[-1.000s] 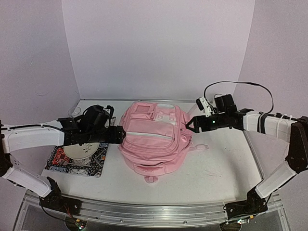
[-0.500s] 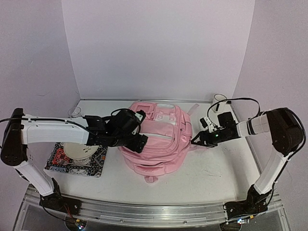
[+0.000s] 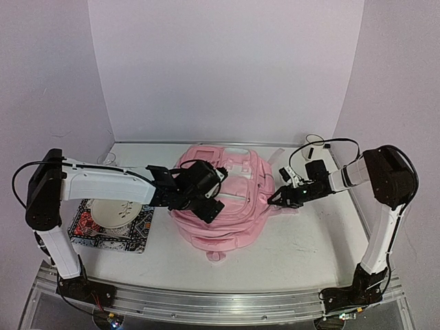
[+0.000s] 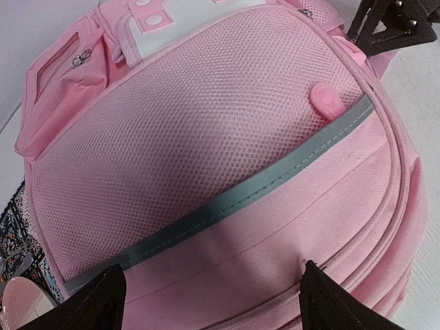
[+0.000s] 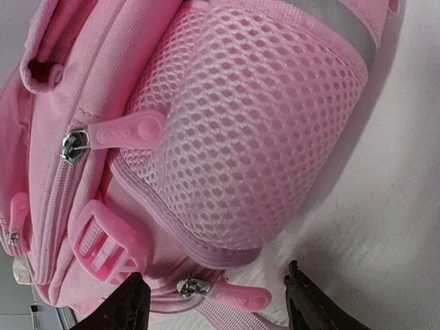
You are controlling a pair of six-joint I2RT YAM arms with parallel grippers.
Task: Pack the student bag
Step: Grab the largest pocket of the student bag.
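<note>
Top external view first, Ben. Where is the student bag [image 3: 237, 216]?

It lies flat on the table [image 3: 295, 240], Mia, front side up. The left gripper [image 3: 208, 206] hangs right over its front pocket [image 4: 206, 137]. The right gripper [image 3: 276, 200] is just beside the bag, with the bag straight ahead of it.

Which way does the bag run?

Its long side runs from near the arms to far from them. Both grippers come at it from the sides, across that line.

Are they holding anything?

No. In the left wrist view the two fingers [image 4: 103, 299] stand wide apart, with only pink cloth below them. In the right wrist view the fingers [image 5: 130, 306] are apart too.

What is between the right ones?

A small pink zip pull [image 5: 237, 297]. It sits right between the tips, on the gripper's side of the mesh pocket [image 5: 254, 137]. Nothing is pinching it yet.

How does the pull lie?

Longways, from one finger to the other, I think. So the fingers would meet its ends, not its flat faces. That could slip.

Which arm should take it?

The right one, I guess. It is much nearer. The left gripper is over the top of the bag, well apart from that pull.
</note>
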